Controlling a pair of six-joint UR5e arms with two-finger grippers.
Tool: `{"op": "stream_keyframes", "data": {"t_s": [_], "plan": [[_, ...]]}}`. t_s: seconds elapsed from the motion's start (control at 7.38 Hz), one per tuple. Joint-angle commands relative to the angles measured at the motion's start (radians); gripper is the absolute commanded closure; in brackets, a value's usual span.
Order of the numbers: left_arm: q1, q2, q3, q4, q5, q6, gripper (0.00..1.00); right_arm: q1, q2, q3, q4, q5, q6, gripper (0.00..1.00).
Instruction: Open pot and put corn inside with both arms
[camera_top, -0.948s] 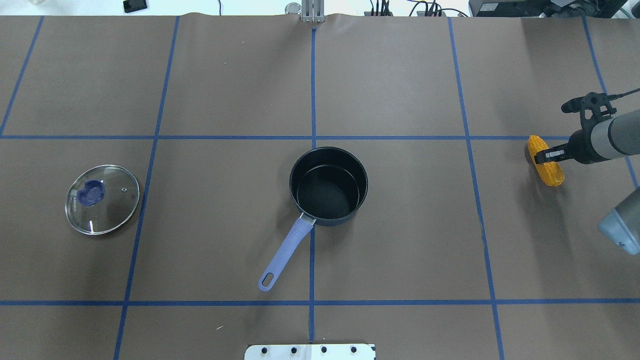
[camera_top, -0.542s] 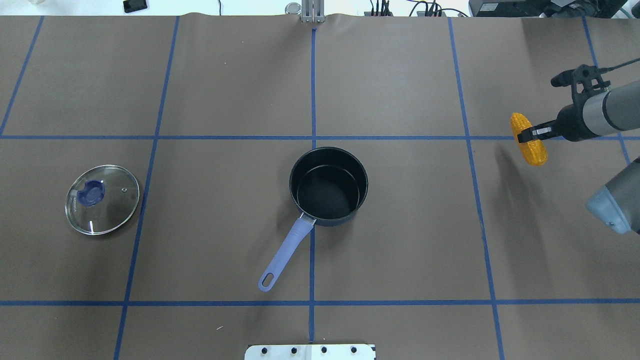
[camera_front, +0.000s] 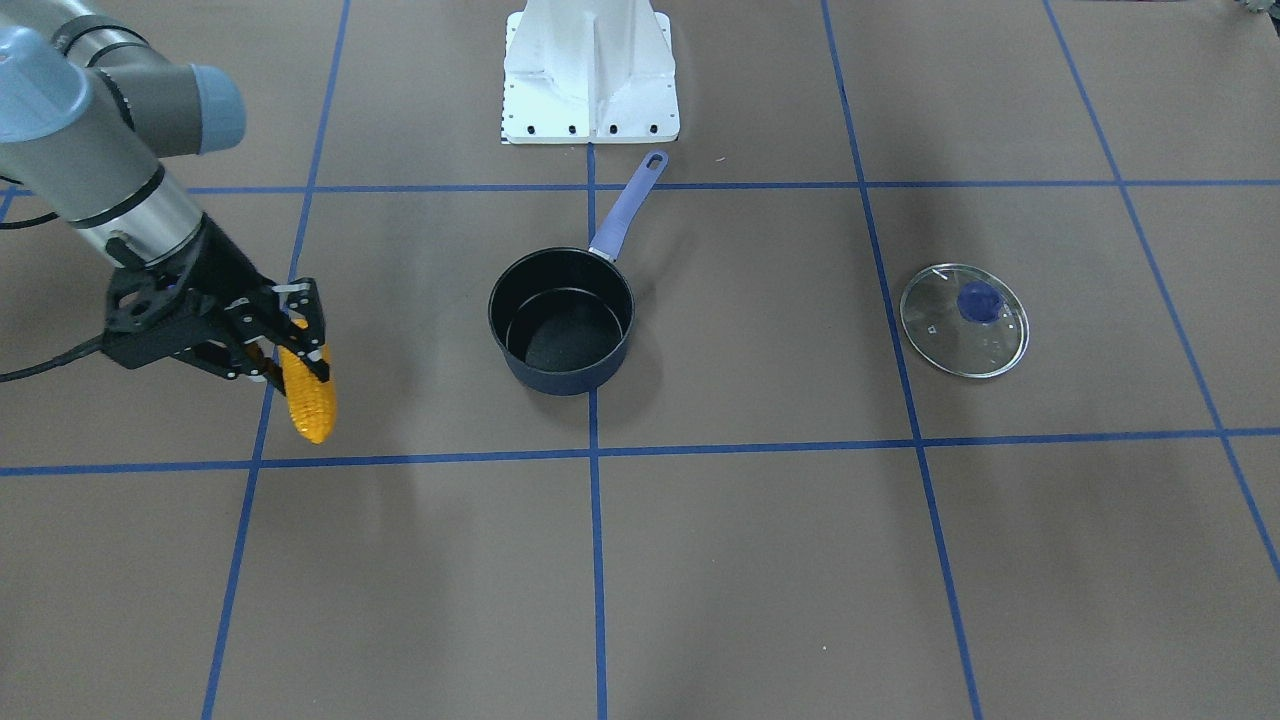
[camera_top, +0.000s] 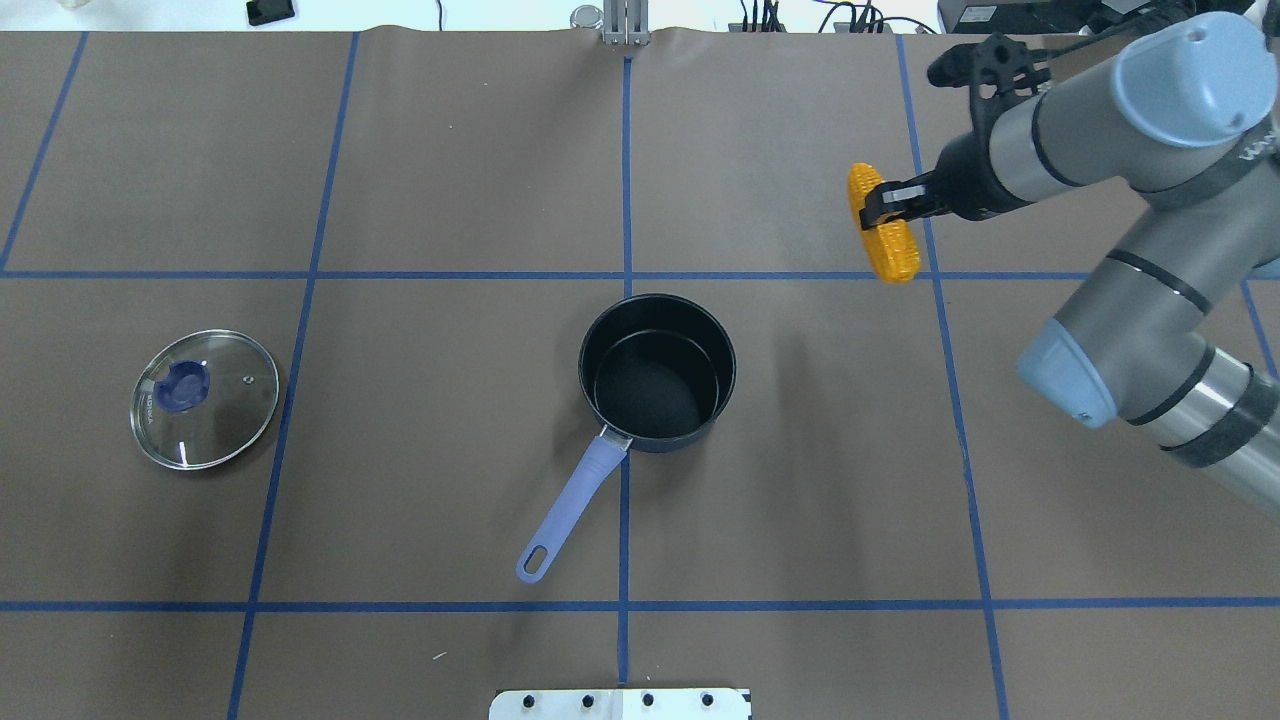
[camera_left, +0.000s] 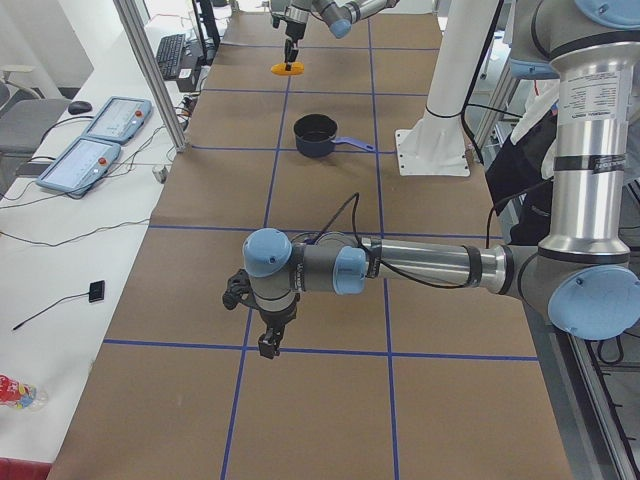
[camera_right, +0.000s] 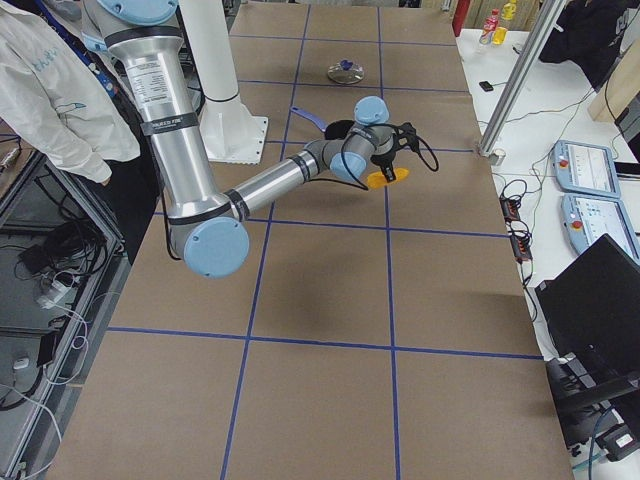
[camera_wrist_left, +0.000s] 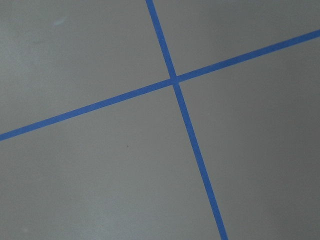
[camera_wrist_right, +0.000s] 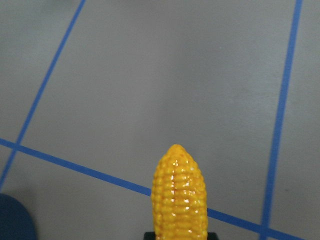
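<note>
My right gripper is shut on the yellow-orange corn and holds it in the air, to the right of and beyond the pot. The front-facing view shows the gripper around the cob's upper half, with the corn hanging tip down. The right wrist view shows the corn pointing away from the camera. The dark pot with its purple handle stands open and empty at mid-table. The glass lid lies flat far to the left. My left gripper shows only in the exterior left view, and it is wide open.
The white base mount stands at the robot's edge of the table. Blue tape lines cross the brown table cover. Teach pendants and cables lie on the side bench beyond the table.
My right arm has swung left and toward the far side of the table, carrying the corn closer to the pot. The pot and lid have not moved.
</note>
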Motion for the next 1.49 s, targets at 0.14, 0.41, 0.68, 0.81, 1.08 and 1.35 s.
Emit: {"op": "stream_keyframes", "data": {"t_s": [0.14, 0.41, 0.68, 0.81, 1.08, 1.35], "plan": [[-0.001, 0.014, -0.024, 0.002, -0.010, -0.003, 0.02, -0.264, 0.188, 0.042, -0.301, -0.288, 0.260, 1.00], [-0.001, 0.014, -0.024, 0.002, -0.025, -0.021, 0.02, -0.387, 0.300, -0.028, -0.404, -0.423, 0.455, 1.00], [0.001, 0.014, -0.021, 0.002, -0.025, -0.021, 0.02, -0.424, 0.345, -0.105, -0.404, -0.458, 0.476, 0.60], [0.001, 0.014, -0.021, 0.002, -0.024, -0.021, 0.02, -0.430, 0.337, -0.110, -0.404, -0.511, 0.476, 0.26], [0.001, 0.014, -0.021, 0.002, -0.025, -0.021, 0.02, -0.430, 0.334, -0.107, -0.404, -0.533, 0.473, 0.00], [0.001, 0.014, -0.010, 0.003, -0.022, -0.023, 0.02, -0.388, 0.330, -0.082, -0.407, -0.501, 0.417, 0.00]]}}
